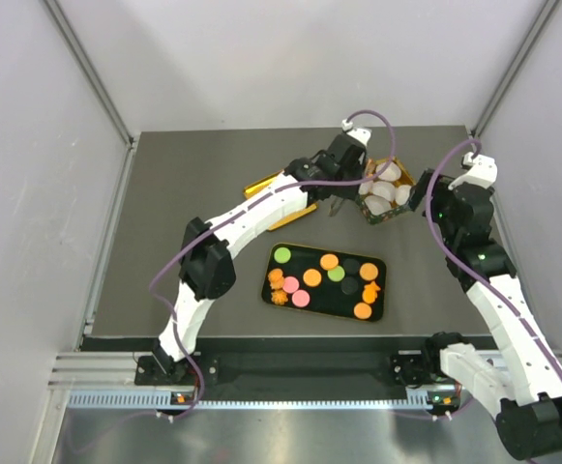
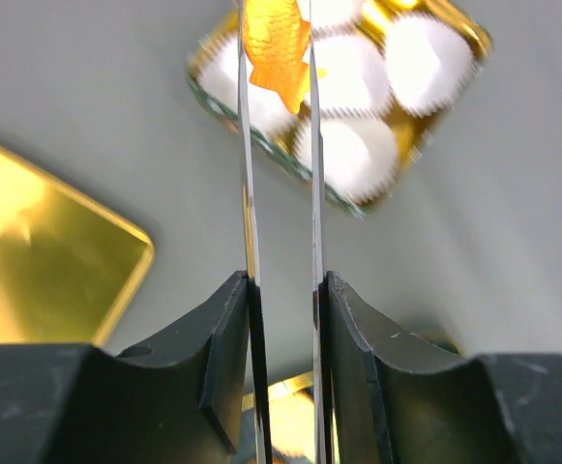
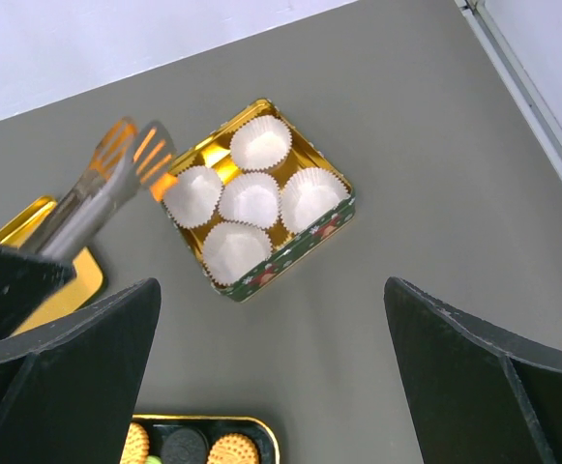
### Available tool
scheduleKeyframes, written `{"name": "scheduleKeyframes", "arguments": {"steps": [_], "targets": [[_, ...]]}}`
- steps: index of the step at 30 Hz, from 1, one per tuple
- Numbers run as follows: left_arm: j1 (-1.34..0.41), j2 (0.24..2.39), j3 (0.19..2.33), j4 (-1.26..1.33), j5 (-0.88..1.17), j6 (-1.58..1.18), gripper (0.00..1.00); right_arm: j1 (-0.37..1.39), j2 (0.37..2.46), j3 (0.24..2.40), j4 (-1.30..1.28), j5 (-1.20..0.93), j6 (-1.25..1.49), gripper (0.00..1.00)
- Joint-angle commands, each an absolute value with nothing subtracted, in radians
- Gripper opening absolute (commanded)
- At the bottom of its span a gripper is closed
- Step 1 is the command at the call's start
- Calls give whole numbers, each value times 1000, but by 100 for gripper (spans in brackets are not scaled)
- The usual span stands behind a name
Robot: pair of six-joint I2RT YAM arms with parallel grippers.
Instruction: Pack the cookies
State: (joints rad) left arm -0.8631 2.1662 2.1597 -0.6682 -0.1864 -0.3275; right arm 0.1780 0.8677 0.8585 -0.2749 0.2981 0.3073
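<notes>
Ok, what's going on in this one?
The left hand grips metal tongs that pinch an orange cookie above the edge of the gold tin. The tin's five white paper cups look empty. The right hand is open beside the tin, holding nothing. The other cookies lie on the black tray.

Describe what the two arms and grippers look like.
The left arm and right arm have white shells, black joints and a purple cable looping along each. The left gripper and right gripper have chunky matte black fingers.
</notes>
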Motion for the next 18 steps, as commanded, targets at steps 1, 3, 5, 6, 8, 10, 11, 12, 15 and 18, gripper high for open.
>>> {"name": "scheduleKeyframes", "arguments": {"steps": [1, 3, 5, 6, 8, 10, 11, 12, 15, 18], "targets": [[-833, 2172, 2132, -427, -166, -256, 37, 163, 851, 876, -259, 316, 311, 100], [-808, 2210, 2144, -388, -106, -262, 38, 161, 850, 874, -259, 314, 311, 100], [-799, 2235, 2161, -382, -109, -261, 38, 158, 848, 873, -256, 314, 311, 100], [-795, 2258, 2180, -388, -106, -262, 38, 158, 850, 873, -258, 313, 311, 100], [-792, 2275, 2190, -391, -104, -268, 38, 156, 853, 873, -255, 310, 311, 100], [-790, 2284, 2187, -393, -104, -275, 37, 153, 856, 873, -253, 307, 311, 100], [-792, 2284, 2184, -391, -107, -279, 37, 152, 859, 871, -253, 305, 313, 100], [-792, 2283, 2169, -388, -109, -285, 37, 152, 861, 871, -252, 301, 313, 100], [-792, 2281, 2143, -379, -107, -288, 37, 150, 861, 870, -252, 296, 311, 100], [-792, 2281, 2129, -377, -109, -288, 37, 150, 859, 870, -252, 291, 314, 100]]}}
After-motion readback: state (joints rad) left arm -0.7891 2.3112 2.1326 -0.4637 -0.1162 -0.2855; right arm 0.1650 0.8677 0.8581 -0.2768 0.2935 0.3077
